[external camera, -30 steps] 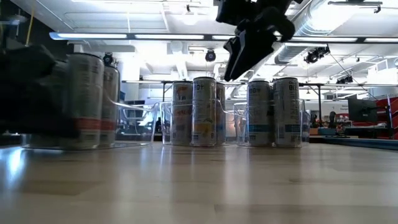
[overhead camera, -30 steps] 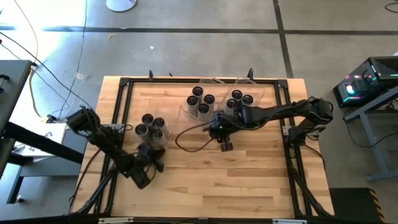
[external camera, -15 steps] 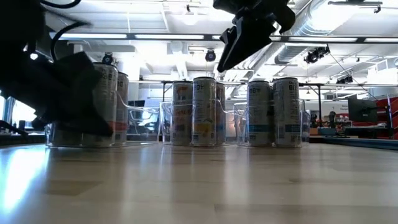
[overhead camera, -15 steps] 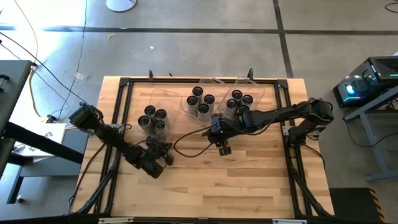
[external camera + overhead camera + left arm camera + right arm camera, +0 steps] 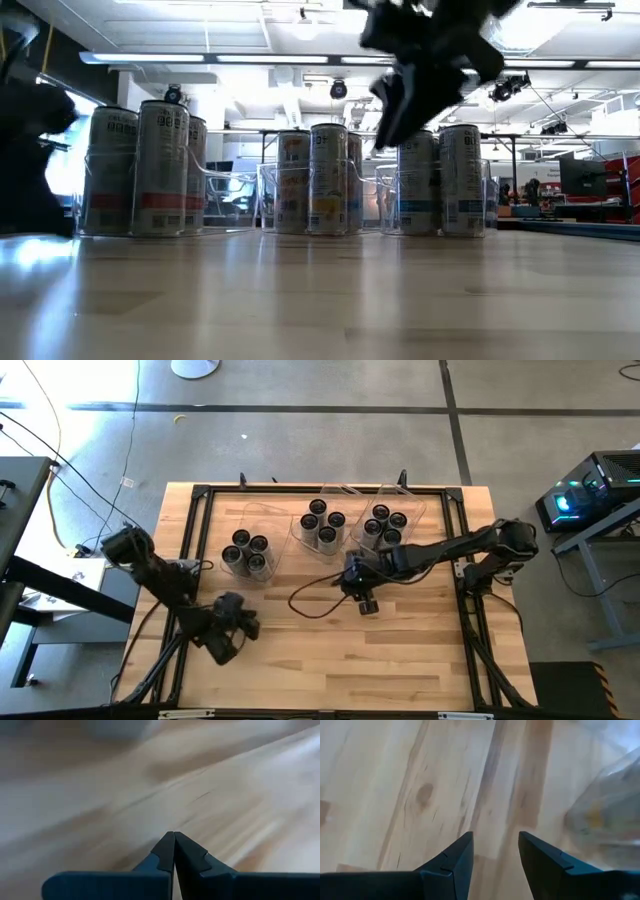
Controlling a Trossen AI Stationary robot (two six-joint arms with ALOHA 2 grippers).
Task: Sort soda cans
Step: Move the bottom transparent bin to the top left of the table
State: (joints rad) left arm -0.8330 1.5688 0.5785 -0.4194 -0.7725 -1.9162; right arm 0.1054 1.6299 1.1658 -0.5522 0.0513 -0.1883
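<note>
Since the earlier frame, your left end effector (image 5: 243, 626), pressed together and empty, has swung back to the bench's (image 5: 400, 670) near-left. Your right end effector (image 5: 366, 604), spread and empty, hovers beside the thin clear bins (image 5: 262, 520). Clip one and those smooth, silvery soda cans (image 5: 324, 525) topple.

Both arms are slim, matte-black, jointed links with bulky round shoulder housings, a loose dark cable looping off the right arm (image 5: 440, 548), and each gripper ends in two dark wedge-shaped fingers (image 5: 454, 860) with angular, stepped inner edges.
</note>
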